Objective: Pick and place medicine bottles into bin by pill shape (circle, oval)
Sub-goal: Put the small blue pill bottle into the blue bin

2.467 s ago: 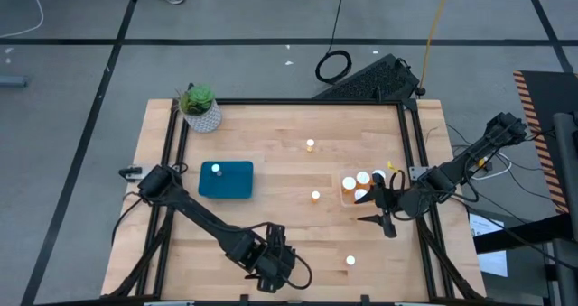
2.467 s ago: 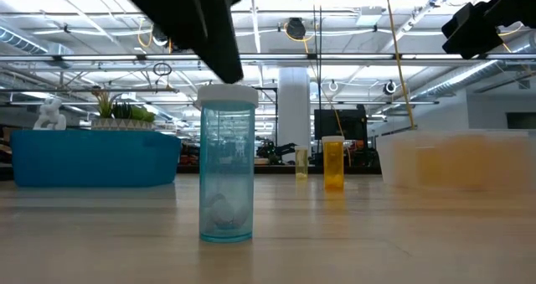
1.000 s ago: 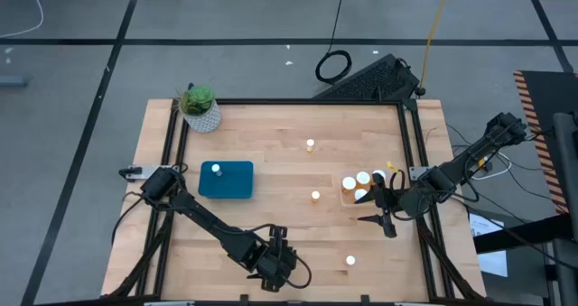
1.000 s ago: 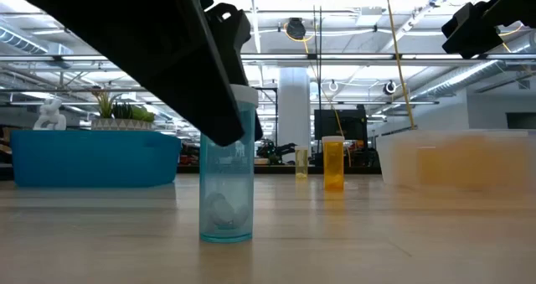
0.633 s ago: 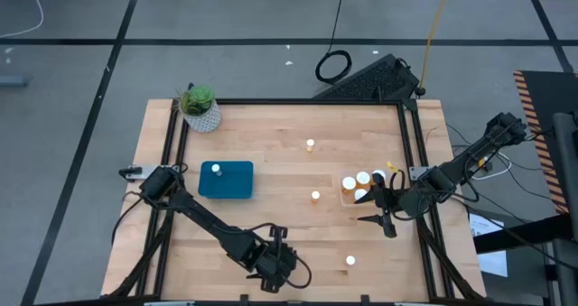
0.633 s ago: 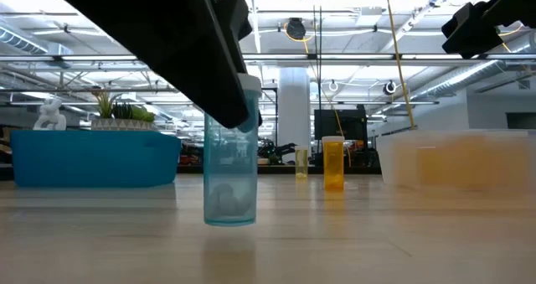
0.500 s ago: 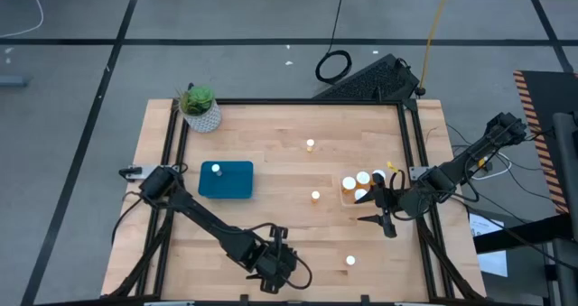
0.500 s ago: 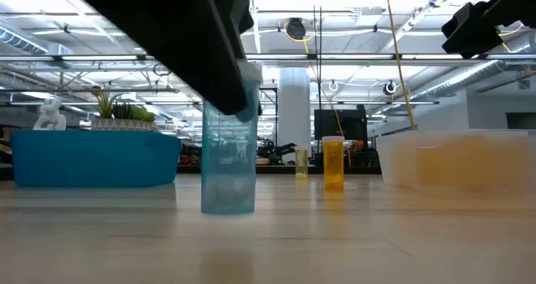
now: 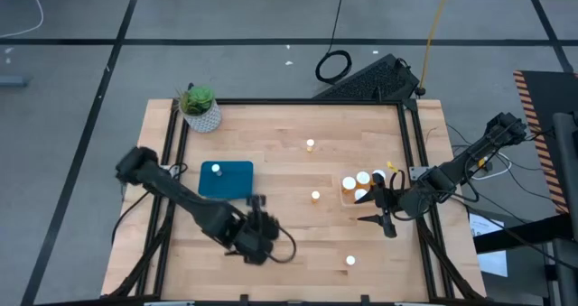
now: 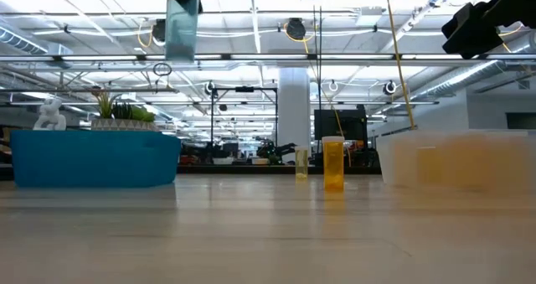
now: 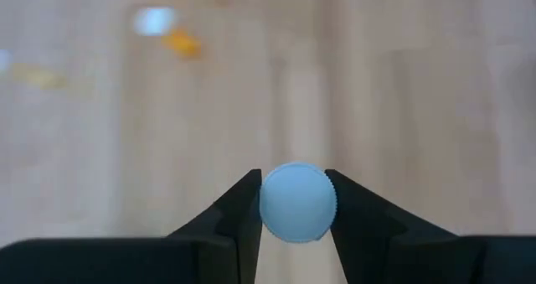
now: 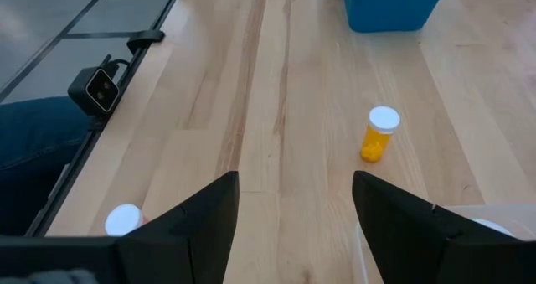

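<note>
Bench (image 9: 289, 225): blue bin (image 9: 226, 180) holding one bottle, just beside a potted plant (image 9: 200, 107); clear bin (image 10: 456, 158) with amber bottles at the right edge. Loose amber bottles (image 9: 315, 196) stand mid-bench.

Left gripper (image 11: 297, 213): raised above the front of the bench, clamped on a white-capped bottle (image 11: 297, 202).

Right gripper (image 12: 293, 202): fingers spread, holding nothing, beside the clear bin.

No legible labels.
</note>
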Motion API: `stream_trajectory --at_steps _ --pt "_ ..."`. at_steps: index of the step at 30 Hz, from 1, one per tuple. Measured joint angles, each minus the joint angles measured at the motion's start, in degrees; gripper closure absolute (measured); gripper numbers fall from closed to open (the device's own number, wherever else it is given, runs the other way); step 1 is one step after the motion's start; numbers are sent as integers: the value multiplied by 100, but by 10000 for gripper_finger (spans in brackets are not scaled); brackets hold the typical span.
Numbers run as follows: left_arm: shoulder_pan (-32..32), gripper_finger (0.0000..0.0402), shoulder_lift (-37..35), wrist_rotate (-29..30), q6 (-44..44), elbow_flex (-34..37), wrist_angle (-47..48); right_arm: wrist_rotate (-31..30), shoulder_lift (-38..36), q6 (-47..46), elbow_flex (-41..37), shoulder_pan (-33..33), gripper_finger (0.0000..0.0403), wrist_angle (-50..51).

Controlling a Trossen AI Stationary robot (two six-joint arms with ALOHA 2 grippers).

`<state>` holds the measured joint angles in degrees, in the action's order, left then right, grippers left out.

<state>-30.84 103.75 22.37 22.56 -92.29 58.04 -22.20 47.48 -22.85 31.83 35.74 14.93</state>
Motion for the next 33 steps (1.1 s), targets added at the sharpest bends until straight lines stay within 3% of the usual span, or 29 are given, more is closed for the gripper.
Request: stream_trajectory --at_steps 9,14,21,25,33 --pt "508 274 -1110 653 372 40 1303 -4 -2 -20 0 -2 177 -8" --pt "905 273 -1515 678 351 496 1567 -4 -2 -28 0 -2 177 -8" --pt "1617 273 -2343 758 967 1916 1323 -33 0 -57 0 -2 177 -13" --pt "2018 273 -2692 545 1022 2783 690 -183 0 -26 0 -5 177 -11" --pt "2428 273 -2774 75 1085 3937 -268 -190 1 -30 0 -52 177 -12"
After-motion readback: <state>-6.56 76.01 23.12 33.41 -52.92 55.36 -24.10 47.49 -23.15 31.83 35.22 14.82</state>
